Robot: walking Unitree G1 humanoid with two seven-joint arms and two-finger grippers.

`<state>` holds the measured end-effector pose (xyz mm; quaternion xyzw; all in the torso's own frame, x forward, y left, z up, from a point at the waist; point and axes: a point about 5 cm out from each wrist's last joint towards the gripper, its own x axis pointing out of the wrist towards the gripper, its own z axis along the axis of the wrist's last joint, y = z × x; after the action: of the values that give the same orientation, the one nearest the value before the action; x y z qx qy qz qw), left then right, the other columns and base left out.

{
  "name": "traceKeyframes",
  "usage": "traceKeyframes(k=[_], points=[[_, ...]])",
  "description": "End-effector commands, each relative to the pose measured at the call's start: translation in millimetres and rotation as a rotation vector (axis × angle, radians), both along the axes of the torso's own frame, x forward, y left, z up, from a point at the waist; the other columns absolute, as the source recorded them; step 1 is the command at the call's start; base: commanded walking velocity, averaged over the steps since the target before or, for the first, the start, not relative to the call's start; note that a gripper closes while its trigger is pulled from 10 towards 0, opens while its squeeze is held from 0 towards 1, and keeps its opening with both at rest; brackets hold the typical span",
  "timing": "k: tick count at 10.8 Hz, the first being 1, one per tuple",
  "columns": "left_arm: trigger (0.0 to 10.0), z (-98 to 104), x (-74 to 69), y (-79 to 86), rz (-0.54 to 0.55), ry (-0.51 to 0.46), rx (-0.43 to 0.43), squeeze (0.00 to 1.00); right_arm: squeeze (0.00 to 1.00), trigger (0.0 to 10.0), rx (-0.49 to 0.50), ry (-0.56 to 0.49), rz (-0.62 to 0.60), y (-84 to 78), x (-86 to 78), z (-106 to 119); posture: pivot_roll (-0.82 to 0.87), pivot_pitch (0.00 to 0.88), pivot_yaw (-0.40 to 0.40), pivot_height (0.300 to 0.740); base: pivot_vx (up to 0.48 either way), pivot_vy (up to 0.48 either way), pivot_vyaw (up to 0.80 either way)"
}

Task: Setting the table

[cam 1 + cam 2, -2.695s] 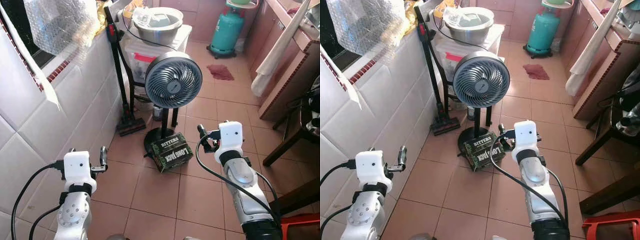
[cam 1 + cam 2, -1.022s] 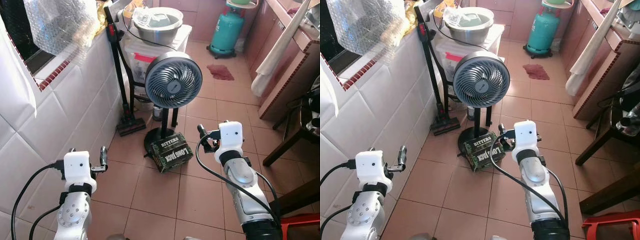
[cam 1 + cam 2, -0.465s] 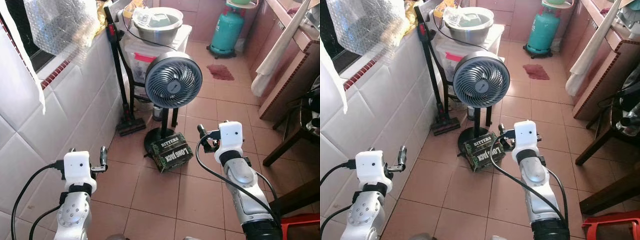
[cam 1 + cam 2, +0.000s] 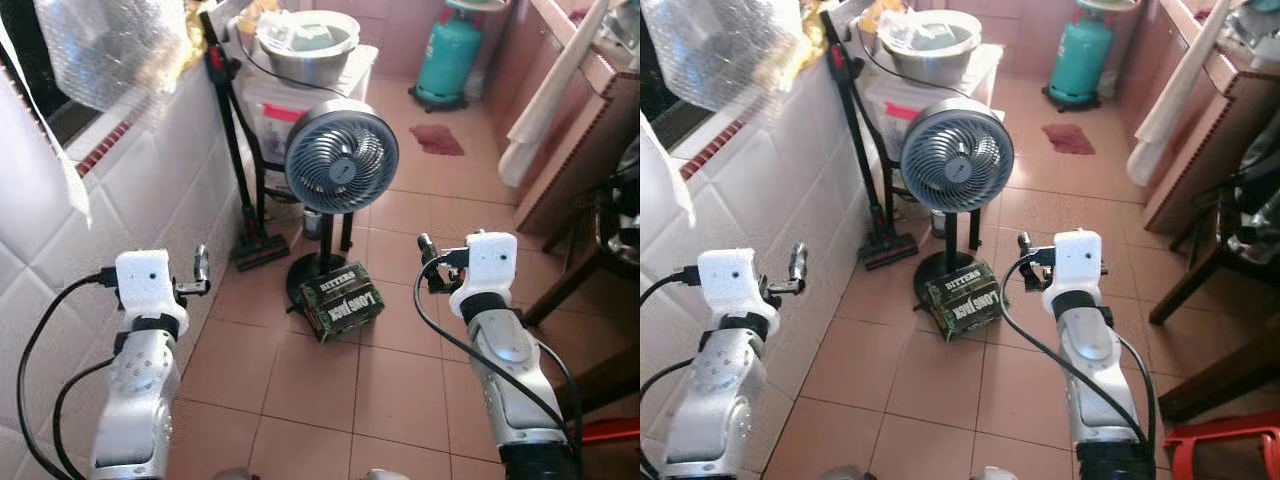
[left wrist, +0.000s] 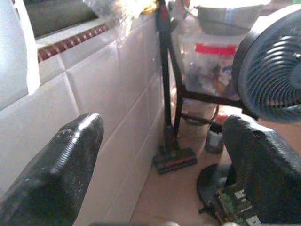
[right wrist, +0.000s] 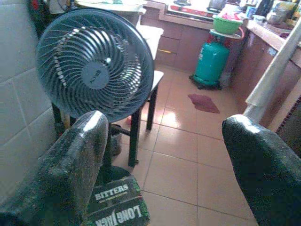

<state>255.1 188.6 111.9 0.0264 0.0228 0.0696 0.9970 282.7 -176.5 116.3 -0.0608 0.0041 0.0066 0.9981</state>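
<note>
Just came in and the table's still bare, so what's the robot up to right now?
Nothing is being handled. The robot stands on the tiled floor facing a fan with a green box at its foot. Both arms are raised in front of it, the left tool and right tool open and empty. A teal gas cylinder stands further back.

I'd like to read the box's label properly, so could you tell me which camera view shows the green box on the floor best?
The left eye view shows the green box best: whole, lying against the fan's base, its lettering legible. The right eye view gives the same box, similarly clear. The right wrist view catches its top between the fingers; the left wrist view shows a corner.
</note>
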Motion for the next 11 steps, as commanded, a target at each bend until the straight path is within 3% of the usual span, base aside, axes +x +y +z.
traceKeyframes(k=[1, 2, 5, 11], points=[[10.0, 3, -2.3, 0.8, -0.001, -0.001, 0.004, 0.00, 0.00, 10.0, -0.008, -0.016, 0.010, 1.7, -0.6, 5, 0.01, 0.037, 0.019, 0.740, 0.000, 0.000, 0.00], [10.0, 1, -5.1, 2.4, 0.007, 0.010, 0.041, 0.00, 0.00, 10.0, -0.004, 0.017, -0.002, -0.7, 1.3, 0, 0.02, 0.038, 0.005, 0.740, 0.000, 0.000, -0.80], [10.0, 2, -9.1, 3.0, 0.018, 0.013, 0.007, 0.00, 0.00, 10.0, 0.019, 0.009, -0.001, 2.4, 9.3, 2, 0.03, 0.037, 0.014, 0.740, 0.000, 0.000, -0.80], [10.0, 5, -13.1, -2.5, -0.038, 0.042, 0.026, 0.00, 0.00, 10.0, 0.059, 0.032, -0.011, 2.0, -5.5, -3, 0.03, 0.101, 0.043, 0.740, 0.000, 0.000, -0.80]])
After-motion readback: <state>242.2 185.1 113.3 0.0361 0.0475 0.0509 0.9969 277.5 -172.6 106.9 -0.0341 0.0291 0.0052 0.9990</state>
